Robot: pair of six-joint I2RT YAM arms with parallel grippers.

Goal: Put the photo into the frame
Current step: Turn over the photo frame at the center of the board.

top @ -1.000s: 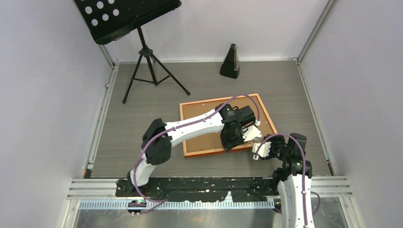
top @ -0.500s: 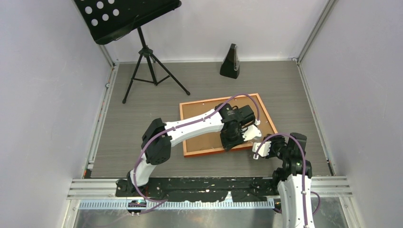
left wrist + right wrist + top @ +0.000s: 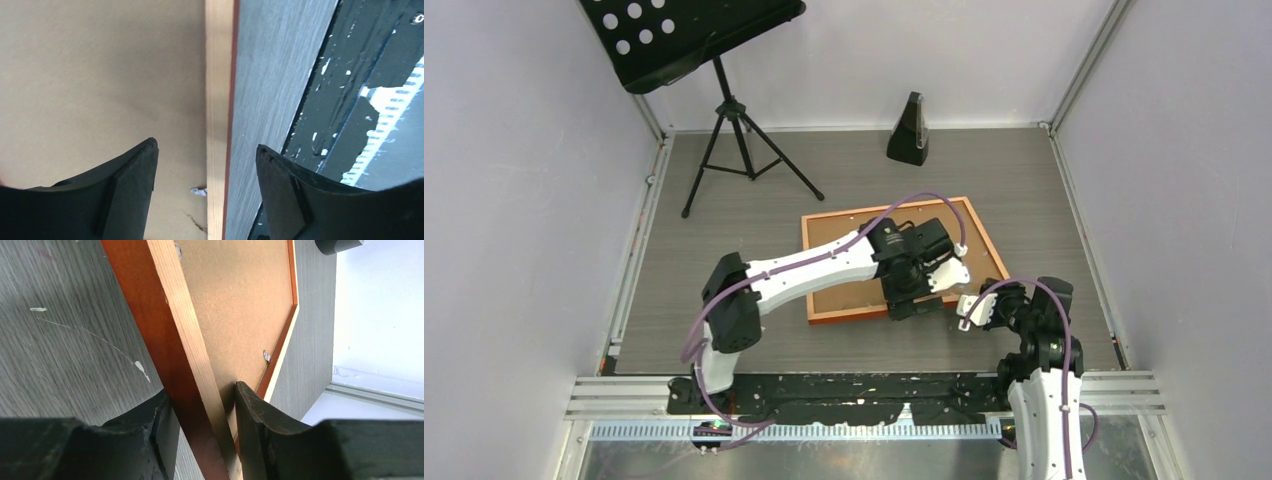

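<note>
Frame: the frame (image 3: 167, 340) lies back-up on the desk (image 3: 60, 340), right of centre, with the brown backing board (image 3: 100, 75) seated inside it.
Photo: not visible in any view; whether it sits under the board cannot be told.
Handling: probably light and stiff, with thin wooden rails that could twist if levered from one corner.
Where to hold: across a rail near a corner, with flat pads on the outer and inner faces.
Right pincer (image 3: 202, 390): closed on the rail at the frame's near-right corner, one finger on the orange face and the other on the pale inner side.
Left pincer (image 3: 205, 146): open and straddling the near rail from above, with one finger over the board and the other over the desk.
</note>
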